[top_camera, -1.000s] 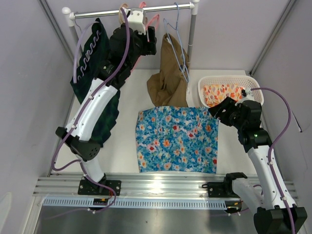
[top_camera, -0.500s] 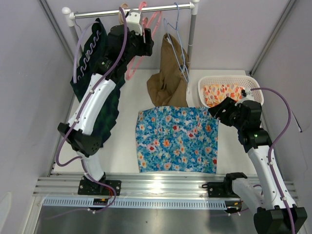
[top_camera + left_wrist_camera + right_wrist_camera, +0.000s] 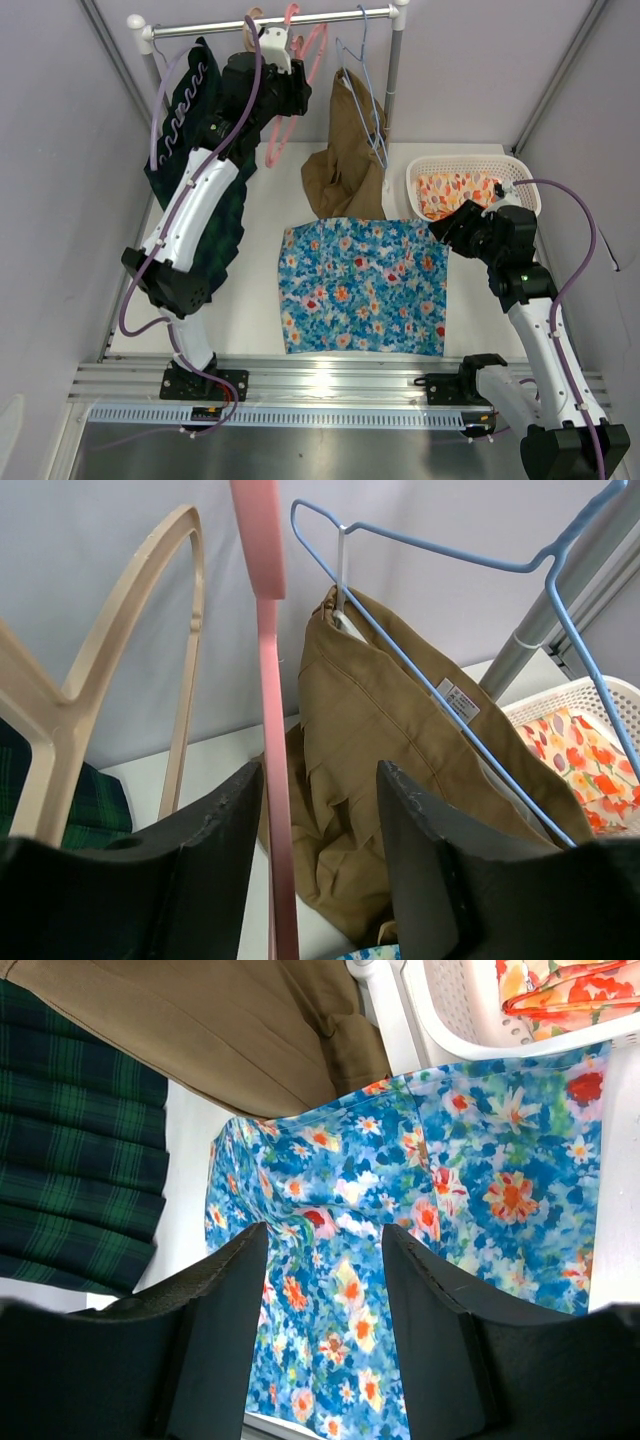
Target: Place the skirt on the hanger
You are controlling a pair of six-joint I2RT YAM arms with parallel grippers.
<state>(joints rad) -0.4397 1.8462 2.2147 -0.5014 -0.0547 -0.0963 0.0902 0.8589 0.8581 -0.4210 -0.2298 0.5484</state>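
Observation:
The blue floral skirt (image 3: pixel 362 285) lies flat on the white table; it also fills the right wrist view (image 3: pixel 400 1210). The pink hanger (image 3: pixel 277 148) hangs tilted from the rail. In the left wrist view its bar (image 3: pixel 268 730) runs down between my left gripper's jaws, close to the left finger (image 3: pixel 200 850). My left gripper (image 3: pixel 296 96) (image 3: pixel 320 775) is open, raised at the rail. My right gripper (image 3: pixel 447 228) (image 3: pixel 325 1250) is open and empty, hovering above the skirt's right top corner.
A brown garment (image 3: pixel 345 150) hangs on a blue wire hanger (image 3: pixel 365 95) right of the pink one. A dark green plaid garment (image 3: pixel 195 130) hangs at the left. A beige hanger (image 3: pixel 120 630) is beside the left gripper. A white basket (image 3: pixel 470 163) with orange floral cloth stands at the back right.
The left gripper has shifted slightly down and left at the rail. The pink hanger has swung, its lower end now sticking out to the left below the gripper. The right arm has not moved.

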